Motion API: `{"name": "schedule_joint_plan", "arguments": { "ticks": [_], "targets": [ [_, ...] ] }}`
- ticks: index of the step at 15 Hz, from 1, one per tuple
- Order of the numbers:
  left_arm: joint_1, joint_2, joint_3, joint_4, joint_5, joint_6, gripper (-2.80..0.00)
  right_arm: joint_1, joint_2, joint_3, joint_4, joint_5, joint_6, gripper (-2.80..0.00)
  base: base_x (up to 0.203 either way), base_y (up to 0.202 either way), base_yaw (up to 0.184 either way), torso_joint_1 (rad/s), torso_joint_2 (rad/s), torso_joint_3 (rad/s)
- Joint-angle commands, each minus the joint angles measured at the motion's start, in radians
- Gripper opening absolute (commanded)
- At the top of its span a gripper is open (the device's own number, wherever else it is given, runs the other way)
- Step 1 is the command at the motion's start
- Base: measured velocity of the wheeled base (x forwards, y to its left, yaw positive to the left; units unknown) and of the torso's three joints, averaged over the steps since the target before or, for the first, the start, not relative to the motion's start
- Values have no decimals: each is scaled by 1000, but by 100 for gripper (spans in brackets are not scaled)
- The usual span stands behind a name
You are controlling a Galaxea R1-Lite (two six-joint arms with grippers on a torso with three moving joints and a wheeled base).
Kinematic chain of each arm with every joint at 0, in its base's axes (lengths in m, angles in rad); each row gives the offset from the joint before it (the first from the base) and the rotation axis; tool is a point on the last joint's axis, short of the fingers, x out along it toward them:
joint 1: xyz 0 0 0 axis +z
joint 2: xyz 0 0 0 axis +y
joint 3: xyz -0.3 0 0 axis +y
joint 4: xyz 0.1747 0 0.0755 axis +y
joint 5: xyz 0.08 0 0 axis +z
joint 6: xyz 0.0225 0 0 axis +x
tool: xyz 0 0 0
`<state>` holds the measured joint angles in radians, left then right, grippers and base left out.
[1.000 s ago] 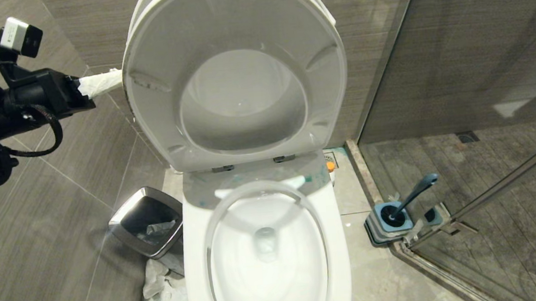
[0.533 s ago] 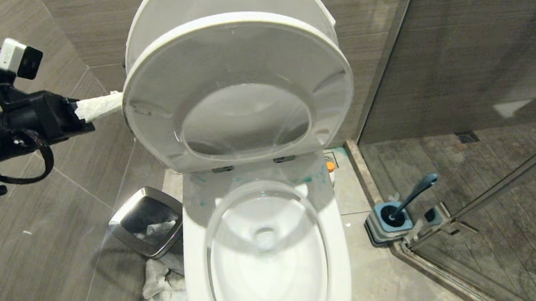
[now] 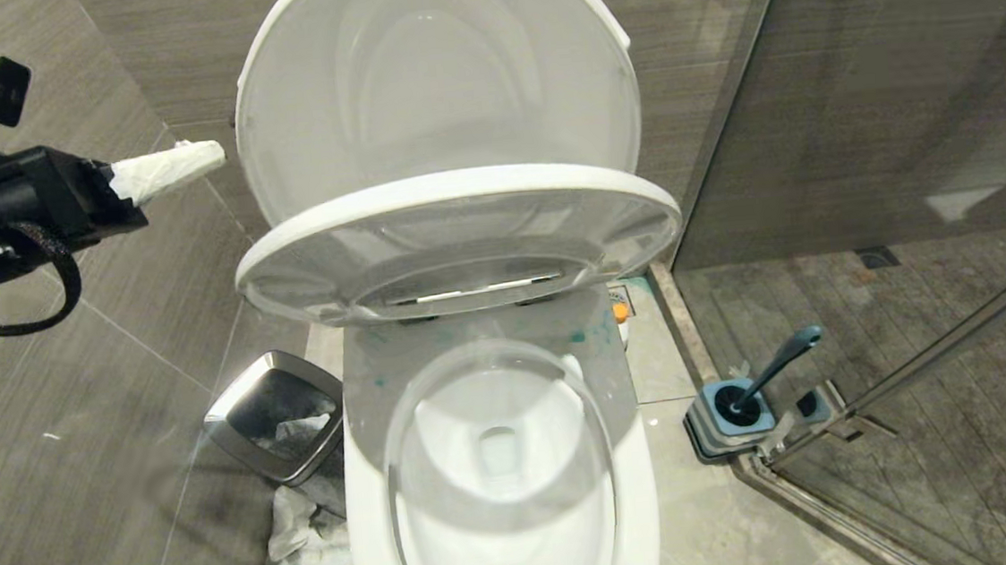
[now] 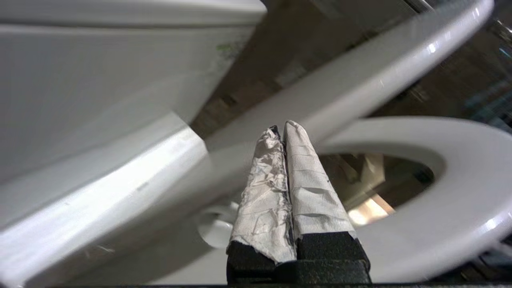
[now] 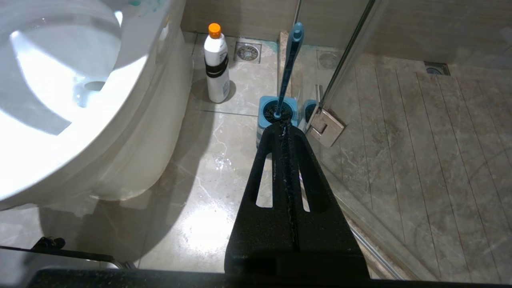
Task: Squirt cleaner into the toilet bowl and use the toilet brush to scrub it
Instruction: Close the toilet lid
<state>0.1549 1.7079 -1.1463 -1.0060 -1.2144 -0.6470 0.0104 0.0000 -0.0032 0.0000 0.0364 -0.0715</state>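
Toilet bowl (image 3: 499, 462) fills the lower middle of the head view, uncovered, with turquoise cleaner (image 3: 592, 334) smeared on the ceramic behind its opening. Its seat (image 3: 459, 236) hangs half-lowered above it and the lid (image 3: 433, 81) stands upright behind. The left claw (image 3: 188, 159), fingers pressed together inside white paper wrapping, hovers off the seat's left edge, apart from it. On the floor to the right stands the toilet brush (image 3: 775, 369) in its grey-blue holder (image 3: 729, 417), handle leaning up and to the right beside the glass shower door (image 3: 902, 107). A chrome-rimmed bin (image 3: 276, 417) sits left of the bowl.

From the left wrist, the wrapped fingers (image 4: 308, 180) point at the seat ring (image 4: 460, 192), empty.

From the right wrist, the right claw (image 5: 285, 130) is pressed together and holds nothing, pointing straight at the brush (image 5: 289, 68), whose handle rises nearly upright from the holder (image 5: 277, 114) just beyond the tips. A white bottle with an orange cap (image 5: 216, 64) stands beside the bowl's base. The right arm looks the nearer one for taking the brush.
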Motion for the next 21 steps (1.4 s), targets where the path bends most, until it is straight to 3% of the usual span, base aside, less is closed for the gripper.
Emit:
{"name": "schedule_joint_plan", "arguments": {
  "ticks": [1,4,6,9,13,15,17,19,21],
  "targets": [
    [2,22,-68,-5,101,-11,-280,0,2,0,0,-1,-1,-280,0,0,0,0,0,0],
    [-13,70,-175,15,196,-4,-280,0,2,0,0,0,-1,-280,0,0,0,0,0,0],
    [-60,99,-238,48,221,2,-280,0,2,0,-2,0,-1,-280,0,0,0,0,0,0],
    [-101,97,-277,201,222,51,-280,0,2,0,0,0,-1,-280,0,0,0,0,0,0],
    [-148,68,-316,547,249,254,-280,0,2,0,0,0,-1,-280,0,0,0,0,0,0],
    [-175,56,-366,726,317,312,-280,0,2,0,0,0,-1,-280,0,0,0,0,0,0],
    [-192,43,-423,928,343,362,-280,0,2,0,0,0,-1,-280,0,0,0,0,0,0],
    [-201,28,-437,1117,347,536,-280,0,2,0,0,0,-1,-280,0,0,0,0,0,0],
    [-204,10,-433,1316,346,659,-280,0,2,1,0,0,-1,-280,0,0,0,0,0,0]
  ]
}}
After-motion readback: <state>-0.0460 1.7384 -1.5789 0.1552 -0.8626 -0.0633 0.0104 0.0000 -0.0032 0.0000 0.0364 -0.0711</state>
